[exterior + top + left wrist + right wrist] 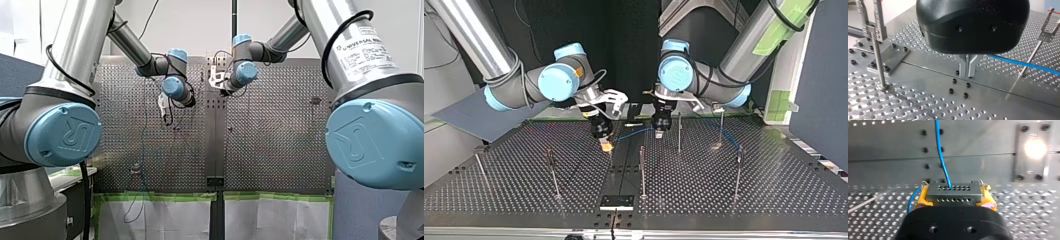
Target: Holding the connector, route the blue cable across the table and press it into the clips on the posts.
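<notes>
Robotics lab, test cell. Two industrial arms over perforated steel desk [724, 195]: my left arm [75, 55], my right arm [375, 142] bearing Universal Robots label [367, 50]. Thin metal posts [642, 170] stand in hole grid. Green tape [165, 196] edges paper sheets [165, 220] at desk's edge.

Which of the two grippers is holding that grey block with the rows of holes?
My right gripper: yellow pads clamp the connector, unlike my left gripper's metal fingers.
</notes>
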